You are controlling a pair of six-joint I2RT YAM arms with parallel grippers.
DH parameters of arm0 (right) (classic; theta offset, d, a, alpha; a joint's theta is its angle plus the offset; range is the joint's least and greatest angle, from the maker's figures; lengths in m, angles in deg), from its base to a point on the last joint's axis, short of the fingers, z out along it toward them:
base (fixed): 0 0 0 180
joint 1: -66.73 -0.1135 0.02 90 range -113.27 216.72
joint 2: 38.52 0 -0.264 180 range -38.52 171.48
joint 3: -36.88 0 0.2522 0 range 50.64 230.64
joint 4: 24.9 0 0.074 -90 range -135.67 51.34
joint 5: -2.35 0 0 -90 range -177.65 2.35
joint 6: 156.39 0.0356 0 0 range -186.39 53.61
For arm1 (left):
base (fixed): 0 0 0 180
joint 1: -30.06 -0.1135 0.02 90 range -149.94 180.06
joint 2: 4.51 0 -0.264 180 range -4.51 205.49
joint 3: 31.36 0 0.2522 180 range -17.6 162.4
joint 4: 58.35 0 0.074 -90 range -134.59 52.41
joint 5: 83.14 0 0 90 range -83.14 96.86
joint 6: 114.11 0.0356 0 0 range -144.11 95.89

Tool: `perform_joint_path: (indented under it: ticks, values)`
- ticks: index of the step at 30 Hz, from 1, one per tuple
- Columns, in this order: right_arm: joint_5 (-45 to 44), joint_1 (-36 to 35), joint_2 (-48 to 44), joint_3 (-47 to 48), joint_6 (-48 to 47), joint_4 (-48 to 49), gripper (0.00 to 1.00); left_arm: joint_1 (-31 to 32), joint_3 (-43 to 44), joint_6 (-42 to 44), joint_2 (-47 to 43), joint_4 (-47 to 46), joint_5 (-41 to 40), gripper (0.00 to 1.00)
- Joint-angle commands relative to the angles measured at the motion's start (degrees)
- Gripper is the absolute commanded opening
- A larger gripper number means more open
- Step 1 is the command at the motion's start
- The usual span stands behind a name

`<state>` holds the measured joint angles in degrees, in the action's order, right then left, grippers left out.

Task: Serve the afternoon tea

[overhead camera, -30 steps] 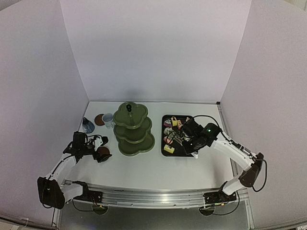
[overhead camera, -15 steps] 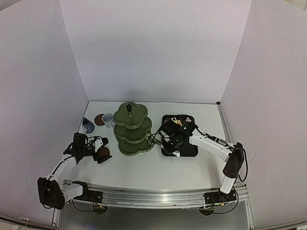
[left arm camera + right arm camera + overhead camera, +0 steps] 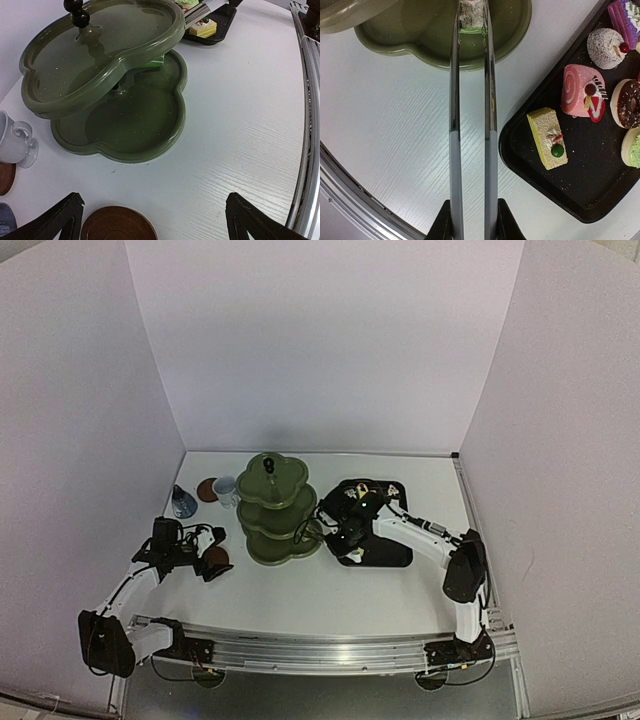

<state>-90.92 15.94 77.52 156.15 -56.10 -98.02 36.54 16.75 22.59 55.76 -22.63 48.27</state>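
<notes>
The olive-green three-tier stand (image 3: 276,508) stands mid-table. My right gripper (image 3: 347,538) (image 3: 472,212) is shut on thin metal tongs (image 3: 471,110). The tongs pinch a small green-and-white cake (image 3: 471,14) over the right side of the stand's bottom tier (image 3: 420,35); the cake also shows in the left wrist view (image 3: 151,62). Yellow (image 3: 547,137), pink (image 3: 581,90), white (image 3: 604,47) and chocolate (image 3: 626,104) cakes lie on the black tray (image 3: 560,180). My left gripper (image 3: 203,552) (image 3: 160,220) is open and empty above a brown coaster (image 3: 117,225). The white mug (image 3: 225,490), second coaster (image 3: 206,489) and blue-grey pot (image 3: 183,502) stand at the back left.
The black tray (image 3: 392,550) lies right of the stand, close to it. White walls enclose the table on three sides. A metal rail (image 3: 320,650) runs along the near edge. The mug (image 3: 15,140) sits just left of the stand.
My right arm has swung left from the tray to the stand, carrying a cake in the tongs. The left arm has not moved.
</notes>
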Motion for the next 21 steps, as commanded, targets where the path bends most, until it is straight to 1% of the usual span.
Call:
perform_joint_path:
  ticks: [1, 5, 10, 14, 17, 21]
  values:
    - [-3.2, -0.3, 0.5, 1.9, -0.4, 1.1, 0.02, 0.3, -0.3, 0.9, -1.3, -1.0, 0.1, 1.0]
    - [-5.3, -0.3, 0.7, 1.9, -0.1, 1.0, 0.09, 0.3, -0.4, 0.9, -1.4, -1.1, 0.0, 1.0]
    - [-4.8, -0.3, 1.3, 2.4, -0.2, 0.9, 0.21, 0.3, -0.7, 1.2, -1.5, -1.0, -0.1, 1.0]
    - [-4.4, -0.3, 1.5, 2.1, -0.3, 0.8, 0.27, 0.3, -0.7, 1.2, -1.7, -0.9, -0.4, 1.0]
    - [-3.8, -0.3, 1.6, 2.4, -0.3, 0.5, 0.31, 0.2, -0.7, 1.5, -1.7, -0.6, -0.6, 1.0]
    - [-3.7, -0.3, 1.4, 3.0, -0.3, -0.1, 0.32, 0.2, -0.7, 1.7, -1.4, -0.6, -0.5, 1.0]
